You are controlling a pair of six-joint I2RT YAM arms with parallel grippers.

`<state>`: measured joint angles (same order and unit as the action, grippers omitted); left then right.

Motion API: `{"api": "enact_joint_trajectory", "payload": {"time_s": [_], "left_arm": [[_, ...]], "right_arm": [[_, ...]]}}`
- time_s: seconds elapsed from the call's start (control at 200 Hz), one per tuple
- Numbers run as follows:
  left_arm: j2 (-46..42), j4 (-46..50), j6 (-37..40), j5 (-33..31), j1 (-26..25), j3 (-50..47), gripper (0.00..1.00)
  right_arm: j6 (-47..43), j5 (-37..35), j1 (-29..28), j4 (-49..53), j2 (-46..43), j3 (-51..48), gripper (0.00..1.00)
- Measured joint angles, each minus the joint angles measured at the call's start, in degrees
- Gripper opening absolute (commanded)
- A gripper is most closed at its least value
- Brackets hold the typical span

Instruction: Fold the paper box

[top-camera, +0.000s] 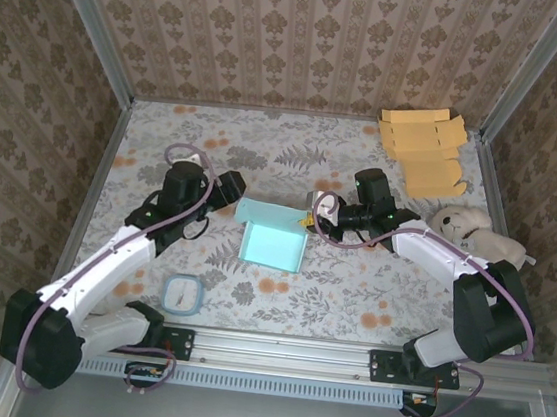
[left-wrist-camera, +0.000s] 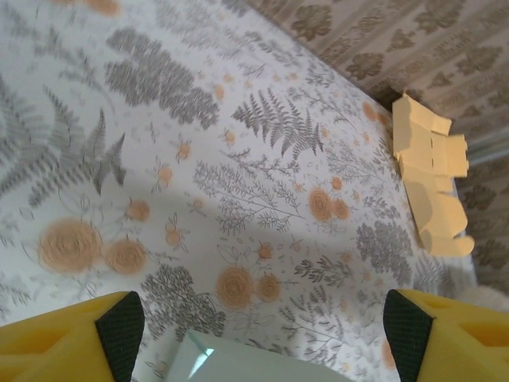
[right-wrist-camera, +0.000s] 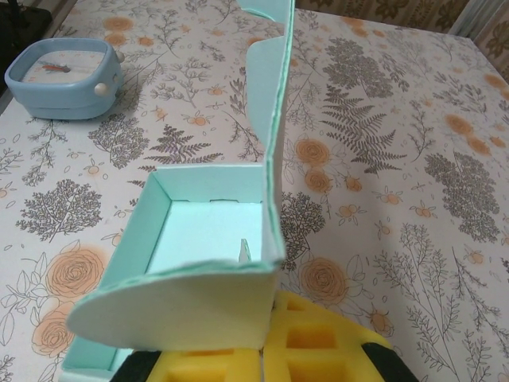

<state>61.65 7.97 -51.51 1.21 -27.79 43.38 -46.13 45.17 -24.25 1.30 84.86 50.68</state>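
One pale teal paper box (top-camera: 273, 240) sits in the middle of the table (top-camera: 349, 297), tray opening upward, with a tall panel standing along its far edge. Its long axis seems to run left to right, slightly skewed. The right gripper (top-camera: 310, 218) is pinched closed on the rounded flap at the box's right end. The left gripper (top-camera: 232, 187) hovers just beside the far-left corner, spread wide and holding nothing. To fold cleanly, I'd judge the right should pin that end while the left presses the tall panel along its crease, not mid-panel.
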Motion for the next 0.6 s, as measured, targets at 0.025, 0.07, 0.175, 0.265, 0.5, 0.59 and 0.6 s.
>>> {"api": "enact_joint_trajectory", "payload": {"time_s": [0.025,0.07,0.175,0.265,0.5,0.59,0.6], "left_arm": [[0.7,0.0,-1.6,0.0,-0.1,0.1,0.84],[2.3,-0.1,-4.1,0.0,-0.7,0.5,0.84],[6.0,-1.0,-8.2,0.3,-2.1,1.1,0.82],[9.1,-2.8,-11.7,1.6,-2.8,1.1,0.81],[14.0,-7.2,-17.7,4.1,-6.8,1.1,0.79],[14.6,-8.0,-19.3,4.2,-8.6,1.2,0.79],[14.6,-8.0,-19.4,4.0,-8.8,1.2,0.78]], "right_arm": [[0.0,0.0,0.0,-0.1,0.0,-0.1,0.07],[0.0,0.0,0.0,-0.5,0.0,-0.3,0.07],[0.1,0.0,0.0,-1.2,0.0,-0.7,0.07],[0.4,-0.7,0.0,-1.4,0.0,-1.2,0.07],[1.3,-1.8,0.3,-2.7,0.3,-2.7,0.07],[1.3,-2.3,0.3,-3.3,0.3,-3.4,0.07],[1.3,-2.3,0.3,-3.4,0.3,-3.4,0.07]]}}
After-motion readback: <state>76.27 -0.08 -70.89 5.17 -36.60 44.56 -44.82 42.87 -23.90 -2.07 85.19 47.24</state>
